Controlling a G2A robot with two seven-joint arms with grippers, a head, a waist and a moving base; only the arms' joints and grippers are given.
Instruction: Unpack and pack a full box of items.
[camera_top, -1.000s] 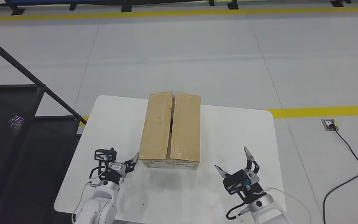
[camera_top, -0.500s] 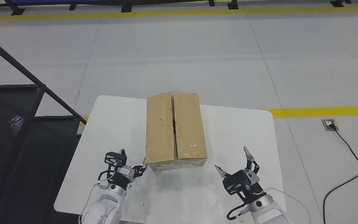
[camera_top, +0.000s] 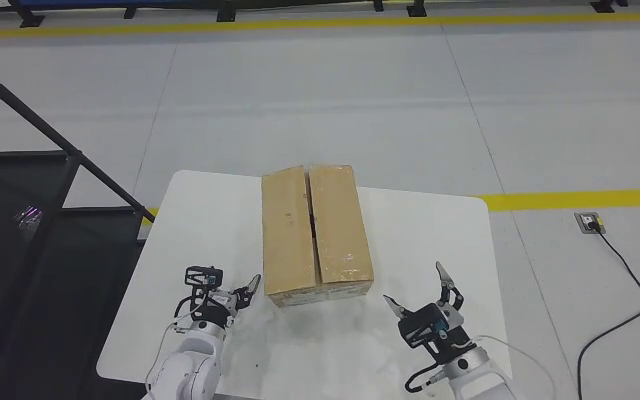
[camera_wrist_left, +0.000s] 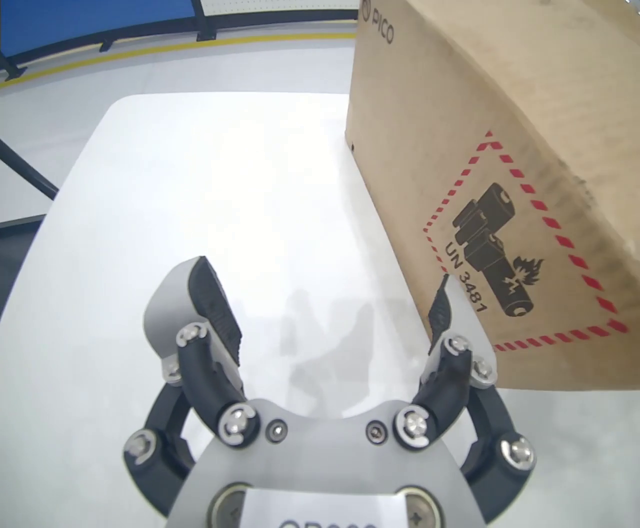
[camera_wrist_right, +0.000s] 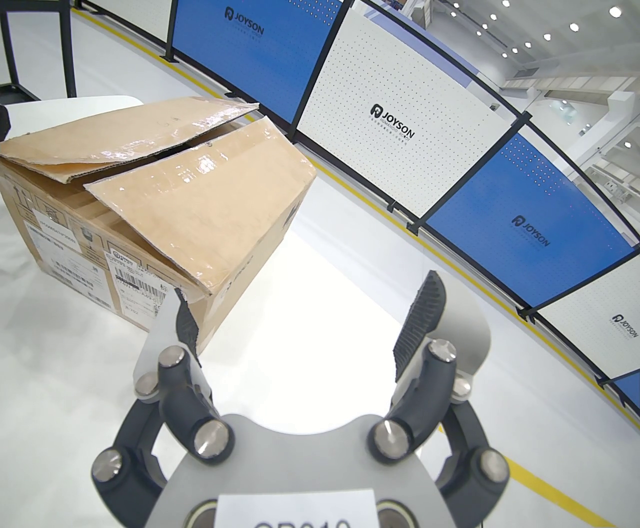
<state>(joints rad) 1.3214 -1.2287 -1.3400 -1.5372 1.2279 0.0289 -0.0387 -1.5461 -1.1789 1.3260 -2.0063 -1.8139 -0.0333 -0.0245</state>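
Evidently it's the opening step: the cardboard box (camera_top: 315, 235) sits mid-frame, flaps barely ajar, with the left gripper (camera_top: 228, 290) and right gripper (camera_top: 420, 293) below it, jaws wide and empty, so a flap probably needs lifting next.

Left tool (camera_wrist_left: 320, 275), right tool (camera_wrist_right: 304, 286): silver plates, black ribbed pads (camera_wrist_left: 215, 300), steel screws

I count one cardboard box (camera_top: 315, 235), two top flaps (camera_wrist_right: 150, 135) on it, one white table (camera_top: 210, 220) under it, two grippers on my feeds, the left gripper (camera_wrist_left: 322, 280), the right gripper (camera_wrist_right: 305, 292)
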